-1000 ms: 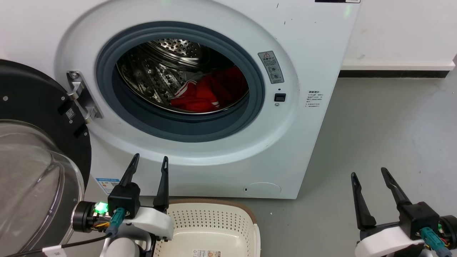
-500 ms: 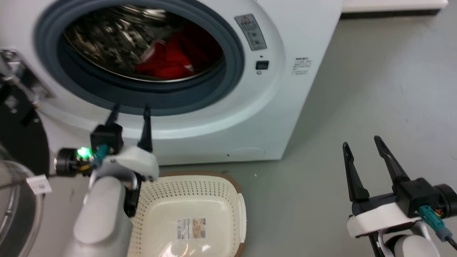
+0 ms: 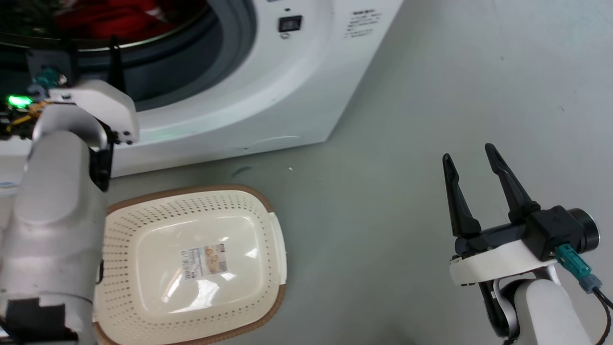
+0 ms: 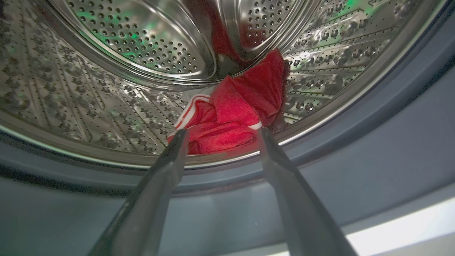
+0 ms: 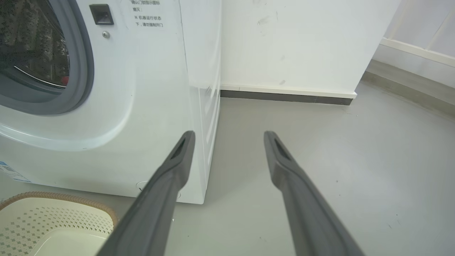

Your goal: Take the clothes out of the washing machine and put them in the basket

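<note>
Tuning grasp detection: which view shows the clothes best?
Left wrist view: the clothes lie clear in the drum beyond the open left tool. Head view crops them at top; right wrist view shows a red speck.

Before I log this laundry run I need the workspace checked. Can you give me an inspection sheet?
Surface: grey floor, smooth, with faint scuffs.
Job's things: red clothes lie in the drum of the washer; basket stands on the floor before it, holding nothing but a label.
Clutter: one white speck on the floor.
Grippers: left gripper open at the porthole, fingers pointing at the clothes, nothing held; right gripper open and empty over the floor.
Cables: right plug and left plug, both teal, one at each wrist.
Surroundings: white wall with dark skirting.
</note>
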`<state>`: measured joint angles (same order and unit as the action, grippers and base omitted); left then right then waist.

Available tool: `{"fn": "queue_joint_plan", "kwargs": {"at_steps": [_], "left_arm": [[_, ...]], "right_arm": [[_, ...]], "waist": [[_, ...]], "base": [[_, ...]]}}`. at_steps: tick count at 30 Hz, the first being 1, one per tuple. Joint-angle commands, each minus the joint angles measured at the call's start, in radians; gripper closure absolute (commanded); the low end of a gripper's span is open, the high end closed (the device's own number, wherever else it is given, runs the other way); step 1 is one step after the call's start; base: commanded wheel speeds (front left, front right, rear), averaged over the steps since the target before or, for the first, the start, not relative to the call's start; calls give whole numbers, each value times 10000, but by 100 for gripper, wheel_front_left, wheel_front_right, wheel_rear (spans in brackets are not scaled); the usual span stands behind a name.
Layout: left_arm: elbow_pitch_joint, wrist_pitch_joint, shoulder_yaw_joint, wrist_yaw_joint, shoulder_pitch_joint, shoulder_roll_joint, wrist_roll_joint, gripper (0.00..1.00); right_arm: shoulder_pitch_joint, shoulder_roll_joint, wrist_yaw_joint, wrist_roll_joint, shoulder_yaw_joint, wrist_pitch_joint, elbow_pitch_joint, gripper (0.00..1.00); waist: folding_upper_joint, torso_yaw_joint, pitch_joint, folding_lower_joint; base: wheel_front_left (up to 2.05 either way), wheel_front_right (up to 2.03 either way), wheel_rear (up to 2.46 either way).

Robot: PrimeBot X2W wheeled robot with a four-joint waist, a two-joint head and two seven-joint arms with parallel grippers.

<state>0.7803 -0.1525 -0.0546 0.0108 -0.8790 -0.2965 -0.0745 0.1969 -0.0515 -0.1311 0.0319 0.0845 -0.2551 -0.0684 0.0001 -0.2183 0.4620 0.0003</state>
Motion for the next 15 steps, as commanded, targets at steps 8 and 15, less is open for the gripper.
{"fn": "queue_joint_plan", "kwargs": {"at_steps": [8, 15], "left_arm": [[1220, 866, -57, 408, -2053, -1090, 123, 0], [1913, 2353, -384, 834, -3760, -1959, 289, 0]], "right_arm": [[579, 25, 7, 577, 437, -99, -83, 0], [692, 25, 8, 897, 690, -98, 76, 0]], "waist": [[-1, -1306, 1257, -3], [-1, -1823, 1819, -3]], "base": [[0, 0, 0], [0, 0, 0]]}}
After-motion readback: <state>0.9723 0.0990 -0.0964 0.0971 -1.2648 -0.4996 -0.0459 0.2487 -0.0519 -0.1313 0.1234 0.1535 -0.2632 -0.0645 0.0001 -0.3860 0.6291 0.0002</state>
